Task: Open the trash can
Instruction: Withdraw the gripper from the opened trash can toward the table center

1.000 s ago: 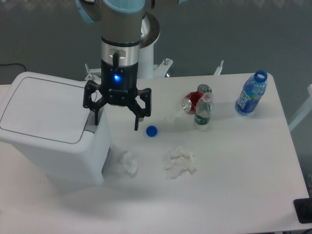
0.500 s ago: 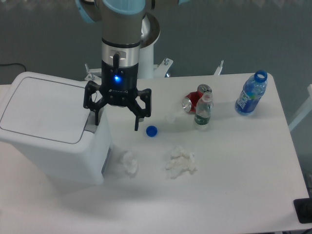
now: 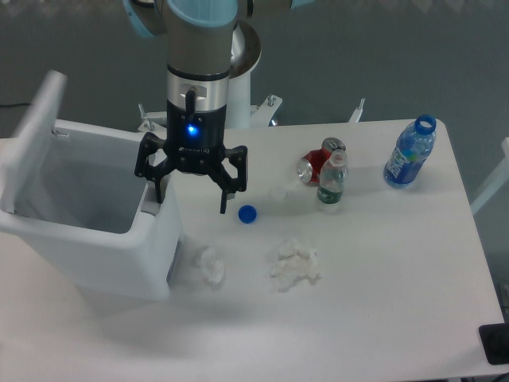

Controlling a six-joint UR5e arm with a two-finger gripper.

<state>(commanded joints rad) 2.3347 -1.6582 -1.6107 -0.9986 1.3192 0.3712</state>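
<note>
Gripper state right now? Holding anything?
Gripper: open, holding nothing. One finger sits at the front edge of the trash can, whose lid is up.

Lab: pedestal-mounted arm (image 3: 199, 48), white table (image 3: 382, 270)

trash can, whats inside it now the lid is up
The trash can stands open, its lid tipped up at the far left. Only bare white inner walls show; nothing visible inside. The near wall hides the bottom, so it could hold something unseen.
</note>
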